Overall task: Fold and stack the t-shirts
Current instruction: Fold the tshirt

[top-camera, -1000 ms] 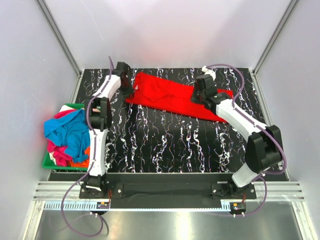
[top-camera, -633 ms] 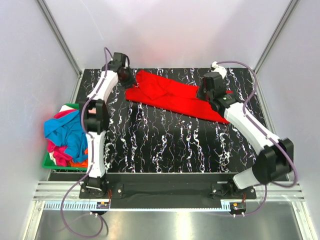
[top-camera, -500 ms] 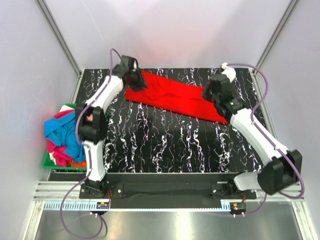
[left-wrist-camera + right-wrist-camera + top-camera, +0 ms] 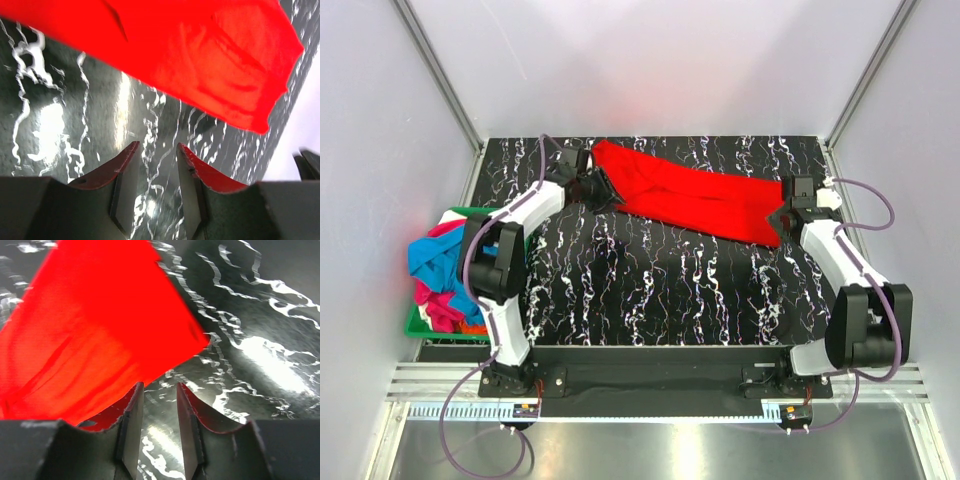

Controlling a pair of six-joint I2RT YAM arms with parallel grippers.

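A bright red t-shirt (image 4: 690, 198) lies folded in a long strip across the back of the black marbled table (image 4: 650, 290). My left gripper (image 4: 588, 186) is low at the shirt's left end, open and empty; in the left wrist view the shirt (image 4: 200, 65) lies just beyond the gripper (image 4: 155, 150). My right gripper (image 4: 786, 212) is at the shirt's right end, open and empty. In the right wrist view the shirt's corner (image 4: 100, 335) lies ahead and to the left of the gripper (image 4: 159, 388). Blue (image 4: 460, 262), pink (image 4: 434, 308) and orange (image 4: 480, 324) t-shirts are heaped at the left.
A green bin (image 4: 416, 326) holding the heaped shirts stands off the table's left edge. Metal frame posts and white walls close in the back and sides. Purple cables loop off both arms.
The left gripper rose a little at the shirt's left end. The right gripper moved off the shirt to its right end. The shirt's left end now lies flatter.
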